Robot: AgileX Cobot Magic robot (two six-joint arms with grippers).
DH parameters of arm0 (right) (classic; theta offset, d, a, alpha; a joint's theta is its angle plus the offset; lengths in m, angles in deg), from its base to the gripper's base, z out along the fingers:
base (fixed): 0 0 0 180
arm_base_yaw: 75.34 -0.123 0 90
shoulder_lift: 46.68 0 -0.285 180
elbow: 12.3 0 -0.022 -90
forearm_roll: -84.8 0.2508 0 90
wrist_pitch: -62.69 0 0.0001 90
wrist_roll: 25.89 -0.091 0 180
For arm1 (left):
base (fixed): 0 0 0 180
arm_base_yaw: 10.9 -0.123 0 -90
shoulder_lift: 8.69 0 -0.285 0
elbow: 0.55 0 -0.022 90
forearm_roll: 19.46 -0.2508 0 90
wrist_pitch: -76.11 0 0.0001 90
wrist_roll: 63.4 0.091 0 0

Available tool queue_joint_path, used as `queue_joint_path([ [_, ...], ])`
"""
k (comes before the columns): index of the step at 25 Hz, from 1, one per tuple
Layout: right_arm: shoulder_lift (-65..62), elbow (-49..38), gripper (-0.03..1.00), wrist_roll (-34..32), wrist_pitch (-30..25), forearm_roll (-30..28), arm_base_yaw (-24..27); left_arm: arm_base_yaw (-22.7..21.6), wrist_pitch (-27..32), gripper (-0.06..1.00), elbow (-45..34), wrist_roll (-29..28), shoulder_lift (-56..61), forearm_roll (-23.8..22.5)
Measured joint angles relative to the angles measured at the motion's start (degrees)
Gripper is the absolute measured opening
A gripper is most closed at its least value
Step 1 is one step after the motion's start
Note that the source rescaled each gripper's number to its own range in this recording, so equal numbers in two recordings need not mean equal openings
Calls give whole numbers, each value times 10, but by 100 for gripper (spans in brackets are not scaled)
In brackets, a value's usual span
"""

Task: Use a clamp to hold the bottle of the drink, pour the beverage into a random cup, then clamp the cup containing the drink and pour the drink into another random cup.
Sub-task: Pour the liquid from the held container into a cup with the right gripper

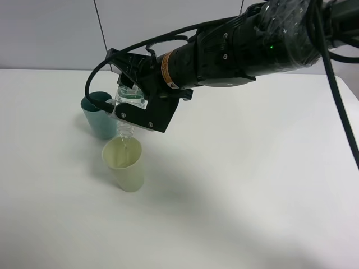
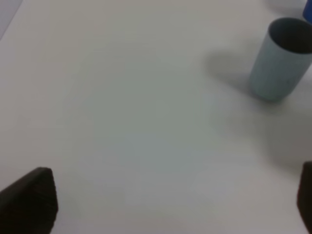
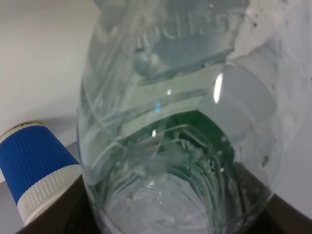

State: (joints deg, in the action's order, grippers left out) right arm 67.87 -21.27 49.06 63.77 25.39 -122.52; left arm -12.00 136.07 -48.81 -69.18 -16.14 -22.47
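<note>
Right arm (image 1: 252, 45) reaches across the bench (image 1: 252, 196), right tool (image 1: 134, 96) pinching the bottle (image 1: 125, 130) tipped neck-down over the yellow-green cup (image 1: 129, 174) to pour; teal cup (image 1: 98, 120) stands just behind, left tool (image 2: 168, 200) spread wide, idle.

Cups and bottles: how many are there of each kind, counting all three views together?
Plastic cups: 2 (teal cup, pale yellow-green cup)
Paper cups: 1 (blue-and-white paper cup)
Bottles: 1 (clear bottle)
Total: 4
</note>
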Motion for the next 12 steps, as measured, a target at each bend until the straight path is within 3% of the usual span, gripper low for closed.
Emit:
queue_joint_path([
  [12, 0, 0, 0, -13, 6, -48, 0, 0, 0, 100, 0, 0, 0, 0],
])
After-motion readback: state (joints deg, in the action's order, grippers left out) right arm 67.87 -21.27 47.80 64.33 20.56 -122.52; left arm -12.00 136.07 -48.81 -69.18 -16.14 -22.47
